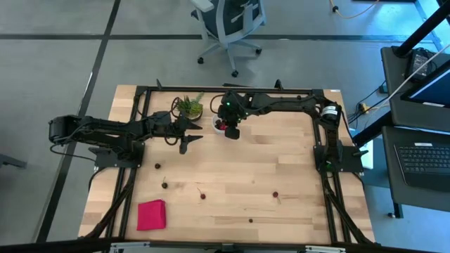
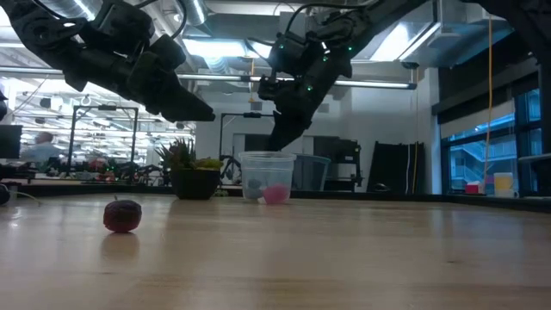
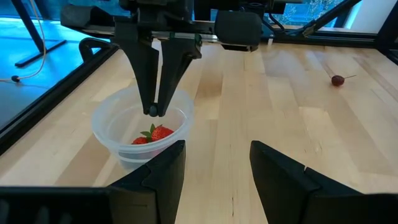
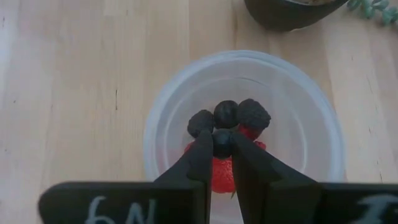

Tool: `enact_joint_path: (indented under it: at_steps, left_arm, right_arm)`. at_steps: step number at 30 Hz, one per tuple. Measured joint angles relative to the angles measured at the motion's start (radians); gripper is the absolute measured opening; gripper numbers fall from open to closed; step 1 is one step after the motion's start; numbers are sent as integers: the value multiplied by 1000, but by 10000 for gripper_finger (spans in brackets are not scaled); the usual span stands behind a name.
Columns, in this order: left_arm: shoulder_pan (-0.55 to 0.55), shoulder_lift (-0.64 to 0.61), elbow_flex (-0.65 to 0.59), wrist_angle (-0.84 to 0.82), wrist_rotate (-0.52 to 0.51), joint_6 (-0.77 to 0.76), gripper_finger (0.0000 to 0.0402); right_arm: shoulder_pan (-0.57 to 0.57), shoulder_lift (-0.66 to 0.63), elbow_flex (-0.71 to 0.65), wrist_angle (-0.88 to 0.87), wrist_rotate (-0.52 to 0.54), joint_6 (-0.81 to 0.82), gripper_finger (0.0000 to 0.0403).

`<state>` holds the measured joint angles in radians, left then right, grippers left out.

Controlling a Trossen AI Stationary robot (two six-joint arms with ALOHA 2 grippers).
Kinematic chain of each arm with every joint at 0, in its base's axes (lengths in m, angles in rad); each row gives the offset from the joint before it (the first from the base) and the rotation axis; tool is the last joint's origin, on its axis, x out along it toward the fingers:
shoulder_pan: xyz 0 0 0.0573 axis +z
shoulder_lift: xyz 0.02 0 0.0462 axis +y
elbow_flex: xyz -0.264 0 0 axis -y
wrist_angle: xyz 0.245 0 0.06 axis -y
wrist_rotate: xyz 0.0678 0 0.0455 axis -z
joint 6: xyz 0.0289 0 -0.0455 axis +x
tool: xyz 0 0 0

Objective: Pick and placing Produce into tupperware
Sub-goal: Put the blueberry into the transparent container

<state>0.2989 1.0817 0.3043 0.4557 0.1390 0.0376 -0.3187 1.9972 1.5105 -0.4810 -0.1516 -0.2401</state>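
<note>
The tupperware (image 4: 298,137), a clear round cup, stands on the table beside the potted plant (image 1: 188,107). It holds three dark round fruits (image 4: 226,113) and at least two red ones (image 3: 160,133). My right gripper (image 4: 222,148) hangs over the cup's middle, fingers pointing down, shut on a small dark fruit; it also shows in the left wrist view (image 3: 153,111) and the high view (image 1: 230,131). My left gripper (image 3: 217,168) is open and hovers just left of the cup (image 1: 187,138), facing it and touching nothing. Loose fruits lie on the table (image 1: 202,195), (image 2: 122,215). My right gripper pinches one small dark round fruit (image 4: 222,138) between its two fingertips (image 3: 149,109), coming from above and pointing down. The fruit is lifted clear, at about the level of the tupperware's rim and above the fruits lying inside.
The spiky green plant (image 2: 194,172) stands close to the cup on its left. A flat pink-red cloth (image 1: 151,214) lies near the table's near-left corner. Several small fruits are scattered across the near half (image 1: 276,195), (image 1: 164,185), (image 1: 250,220), and one lies farther off (image 3: 337,79).
</note>
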Motion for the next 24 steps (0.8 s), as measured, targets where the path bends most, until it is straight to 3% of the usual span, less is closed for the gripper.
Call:
enact_joint_path:
  at_steps: [14,24]
  left_arm:
    - [0,0,0,0,0,0,173]
    - [0,0,0,0,0,0,173]
  right_arm:
    - [0,0,0,2,1,-2,87]
    - [0,0,0,4,3,-4,85]
